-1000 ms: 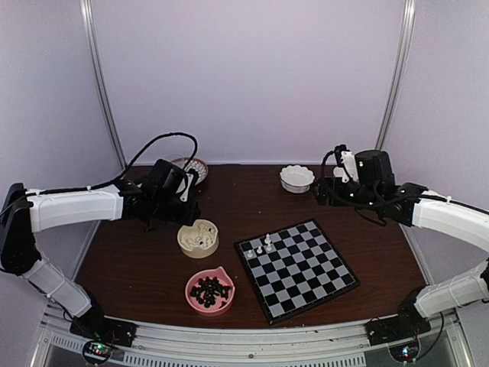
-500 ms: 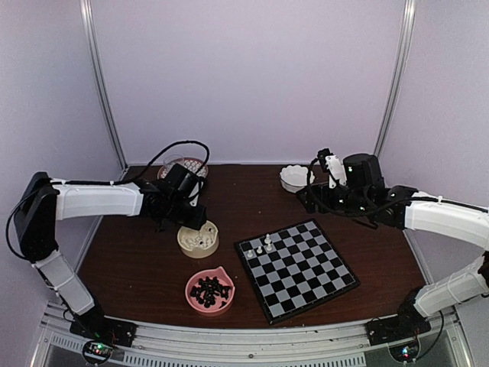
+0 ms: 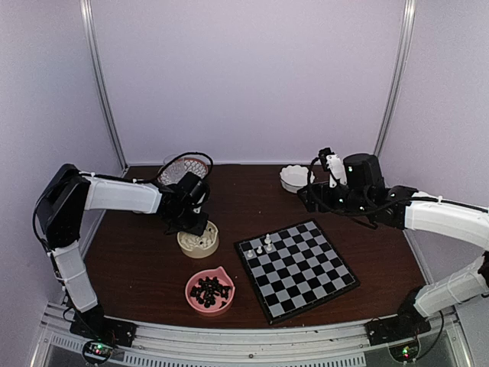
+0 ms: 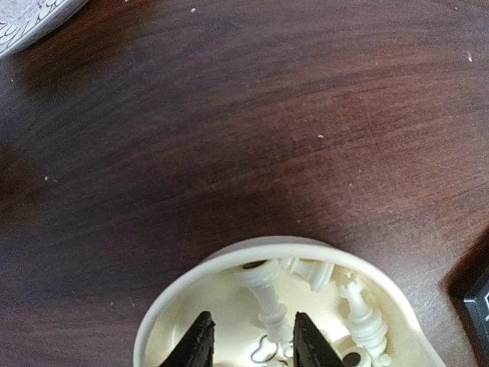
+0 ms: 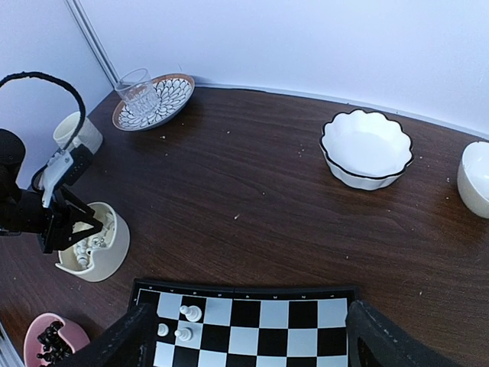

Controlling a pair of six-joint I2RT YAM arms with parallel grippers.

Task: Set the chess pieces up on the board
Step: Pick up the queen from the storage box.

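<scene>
Counting four white chess pieces upright on the board, you are barely started. They stand bunched on the squares at the board's far-left corner, and I see no piece on any other square. They are too small to tell which kind they are, or whether they sit on their proper squares.

The rest of the white set lies heaped in the cream bowl, on the tabletop just left of the board's far-left corner. The black pieces are all in the pink bowl, left of the board's near-left corner. None of them is on the board.

Your left tool is spread, with its tips dipped into the cream bowl on either side of a white piece lying on its side. The wrist view shows gaps on both sides, so judge it as lined up but not pinching.

Your right tool hovers over the board's far edge, spread wide and carrying nothing.

By my judgement almost everything is left: most of the white set and the whole black set. The step in hand is picking the next white piece from the cream bowl.
</scene>
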